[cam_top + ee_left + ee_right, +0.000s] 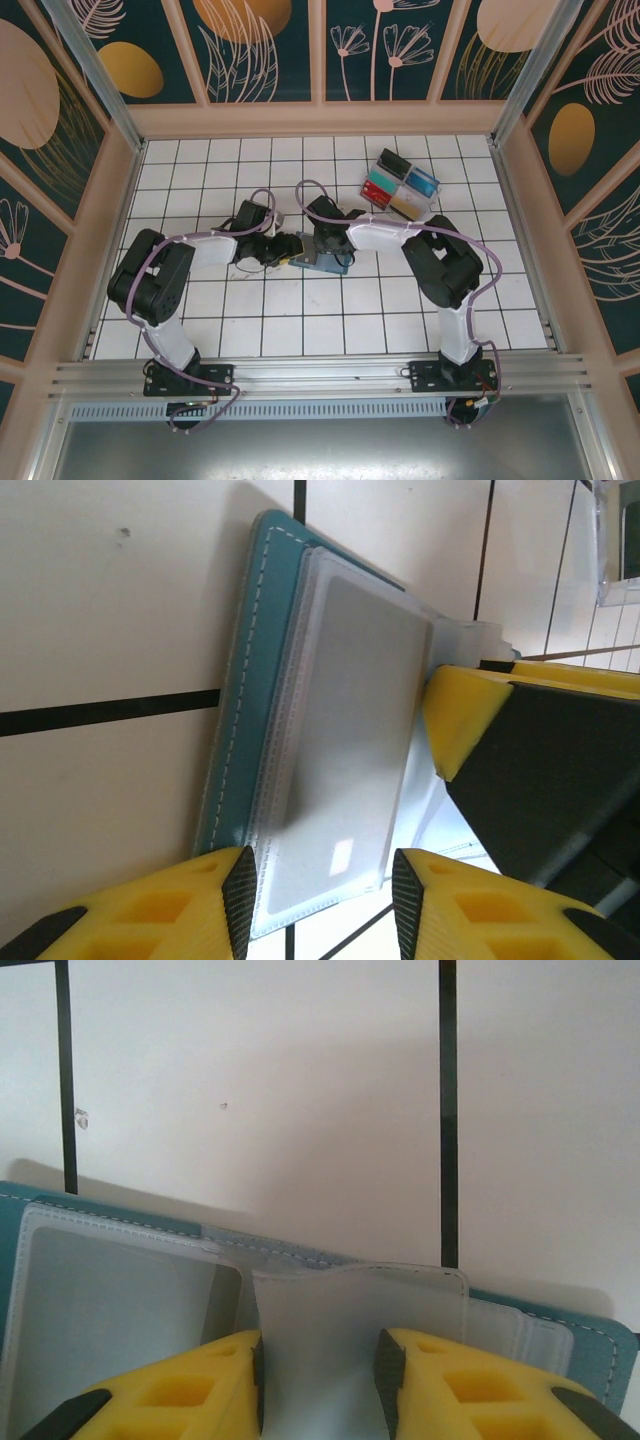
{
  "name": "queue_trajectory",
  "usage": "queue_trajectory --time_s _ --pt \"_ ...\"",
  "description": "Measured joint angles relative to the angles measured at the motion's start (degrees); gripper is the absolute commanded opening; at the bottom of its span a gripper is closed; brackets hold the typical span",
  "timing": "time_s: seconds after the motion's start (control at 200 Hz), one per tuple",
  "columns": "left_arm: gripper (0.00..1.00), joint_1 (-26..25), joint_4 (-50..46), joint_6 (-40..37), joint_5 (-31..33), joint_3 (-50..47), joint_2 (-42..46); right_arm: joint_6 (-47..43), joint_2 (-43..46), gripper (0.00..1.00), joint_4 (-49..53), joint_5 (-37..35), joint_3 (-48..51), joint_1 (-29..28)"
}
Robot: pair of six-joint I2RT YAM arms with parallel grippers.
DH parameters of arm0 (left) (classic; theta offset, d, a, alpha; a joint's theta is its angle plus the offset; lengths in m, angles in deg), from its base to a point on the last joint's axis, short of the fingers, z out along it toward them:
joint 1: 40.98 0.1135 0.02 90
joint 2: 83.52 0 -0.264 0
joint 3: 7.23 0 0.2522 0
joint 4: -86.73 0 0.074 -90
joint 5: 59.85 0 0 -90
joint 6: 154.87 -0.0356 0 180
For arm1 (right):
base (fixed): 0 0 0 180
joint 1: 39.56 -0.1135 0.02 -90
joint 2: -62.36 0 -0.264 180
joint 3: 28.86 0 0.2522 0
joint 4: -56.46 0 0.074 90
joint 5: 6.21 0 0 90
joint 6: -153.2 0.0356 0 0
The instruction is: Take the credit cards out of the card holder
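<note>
Right fingers astride card holder, tray on table beyond

Teal card holder with white stitching, yellow pincer fingers, white tiles with black lines.

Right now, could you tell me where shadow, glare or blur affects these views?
Left wrist: sharp, small glare patch on the clear sleeve of the card holder; right wrist: soft shadow on the tiles beyond the holder; top external: evenly lit.
</note>
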Motion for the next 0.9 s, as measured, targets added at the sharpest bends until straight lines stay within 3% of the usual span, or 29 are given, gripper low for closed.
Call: queue_trajectory --time_s 0.235,0.505,0.901 --pt "0.44 -0.57 -0.09 -0.02 0.02 0.57 -0.79 -0.13 0.0 0.37 -0.35 -0.13 0.26 0.0" --pt "0.33 -0.68 -0.76 -0.7 -0.02 1.09 -1.05 -0.13 0.13 0.36 -0.85 -0.09 0.66 0.0" --pt "0.3 -1.31 -1.79 -1.99 -0.31 3.13 -0.44 -0.11 0.76 0.36 -2.19 0.13 1.73 0.09"
